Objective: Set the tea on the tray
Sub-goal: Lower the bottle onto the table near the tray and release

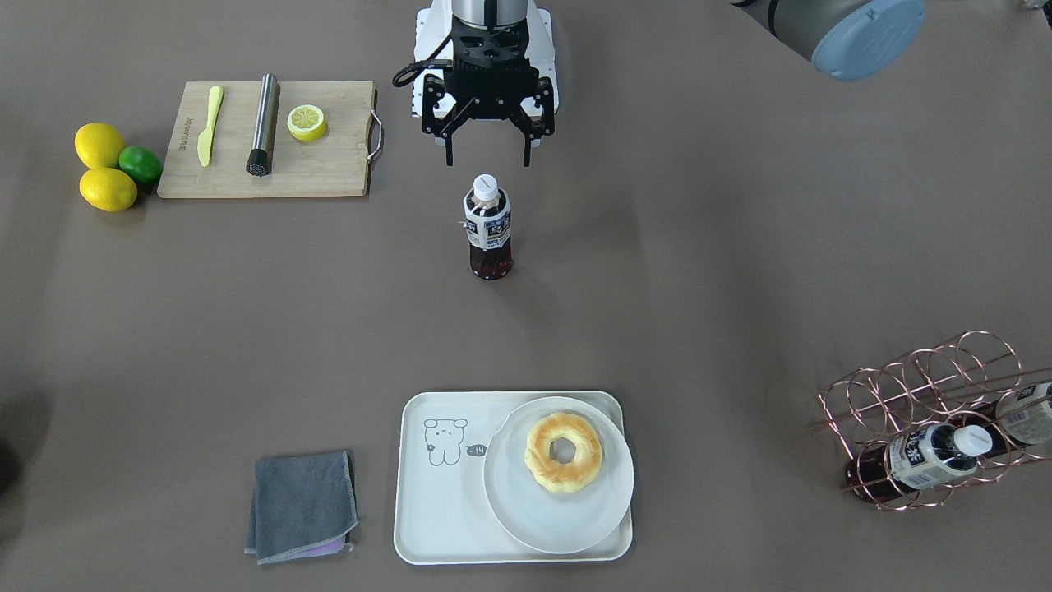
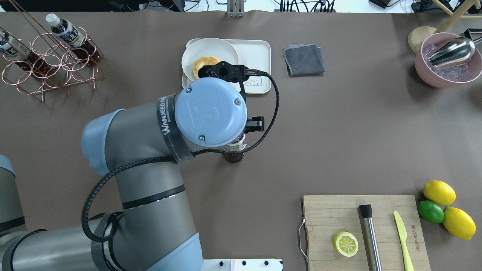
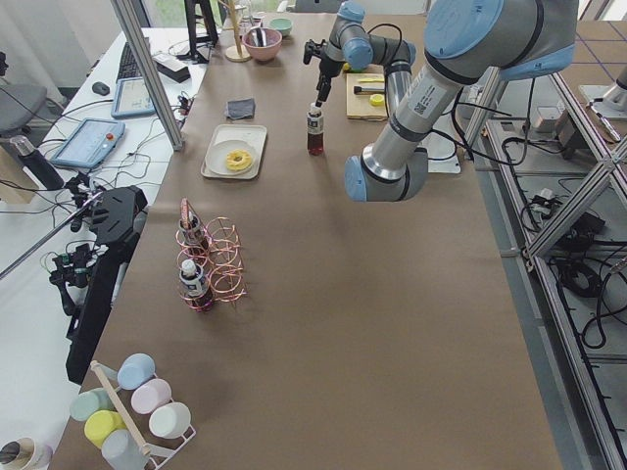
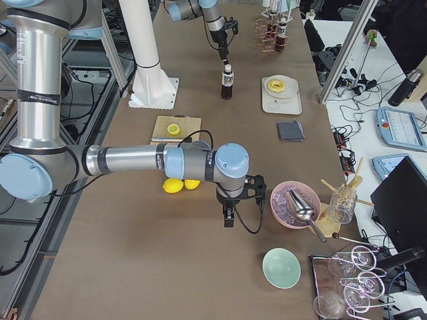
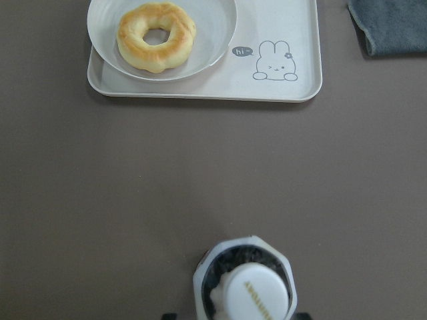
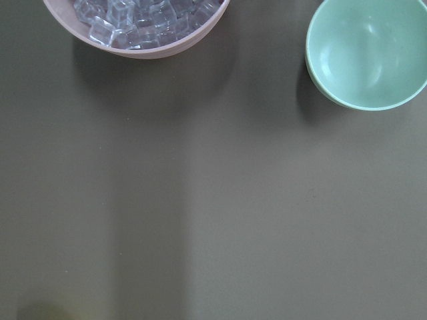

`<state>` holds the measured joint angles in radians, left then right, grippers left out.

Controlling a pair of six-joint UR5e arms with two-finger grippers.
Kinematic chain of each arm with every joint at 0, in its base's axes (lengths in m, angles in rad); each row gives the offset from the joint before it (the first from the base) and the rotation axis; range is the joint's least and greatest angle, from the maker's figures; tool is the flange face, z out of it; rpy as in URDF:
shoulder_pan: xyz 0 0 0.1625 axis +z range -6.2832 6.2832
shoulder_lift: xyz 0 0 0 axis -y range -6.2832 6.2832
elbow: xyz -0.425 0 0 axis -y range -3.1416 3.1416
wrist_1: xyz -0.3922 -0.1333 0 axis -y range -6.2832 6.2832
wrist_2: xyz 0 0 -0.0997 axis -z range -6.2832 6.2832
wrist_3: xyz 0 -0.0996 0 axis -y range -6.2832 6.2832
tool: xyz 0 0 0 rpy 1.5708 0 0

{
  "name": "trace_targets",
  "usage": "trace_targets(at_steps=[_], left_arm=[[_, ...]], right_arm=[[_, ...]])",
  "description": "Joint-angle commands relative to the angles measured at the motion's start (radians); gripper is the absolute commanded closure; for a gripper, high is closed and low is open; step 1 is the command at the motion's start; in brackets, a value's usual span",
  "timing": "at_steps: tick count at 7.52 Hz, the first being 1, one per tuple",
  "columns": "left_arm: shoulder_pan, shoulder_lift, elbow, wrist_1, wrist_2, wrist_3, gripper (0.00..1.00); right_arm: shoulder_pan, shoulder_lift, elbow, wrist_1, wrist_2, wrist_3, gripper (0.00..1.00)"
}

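Observation:
The tea bottle (image 1: pixel 488 226) stands upright on the bare table mid-way across, dark tea below a white cap. My left gripper (image 1: pixel 486 163) hangs open just above its cap, fingers pointing down, not touching it. In the left wrist view the cap (image 5: pixel 257 297) sits at the bottom edge. The cream tray (image 1: pixel 444 526) lies farther out from the robot; its left part with the drawn animal is bare. A round plate (image 1: pixel 559 514) with a donut (image 1: pixel 564 452) fills its right part. My right gripper (image 4: pixel 227 217) hovers near the pink bowl; I cannot tell whether it is open.
A grey cloth (image 1: pixel 302 506) lies beside the tray. A wooden board (image 1: pixel 246 177) holds a knife, a steel rod and a lemon half, with lemons and a lime next to it. A copper rack (image 1: pixel 929 427) holds more bottles. An ice bowl (image 2: pixel 448 64) and a green bowl (image 6: pixel 367 53) sit near the right arm.

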<state>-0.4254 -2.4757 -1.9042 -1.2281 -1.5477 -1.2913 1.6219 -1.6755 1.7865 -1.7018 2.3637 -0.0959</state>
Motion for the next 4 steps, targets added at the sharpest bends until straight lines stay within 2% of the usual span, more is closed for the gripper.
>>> trace_targets(at_steps=[1,3,4], left_arm=[[-0.157,0.099,-0.100,0.058,-0.114,0.183,0.02],[-0.347,0.281,-0.179,0.058,-0.274,0.451,0.02],[-0.410,0.381,-0.202,0.053,-0.310,0.571,0.02]], right_arm=[[0.006,-0.015,0.019,0.002,0.023,-0.001,0.00],[0.006,-0.018,0.074,-0.005,0.028,0.005,0.00],[-0.016,-0.003,0.082,-0.007,0.028,0.021,0.00]])
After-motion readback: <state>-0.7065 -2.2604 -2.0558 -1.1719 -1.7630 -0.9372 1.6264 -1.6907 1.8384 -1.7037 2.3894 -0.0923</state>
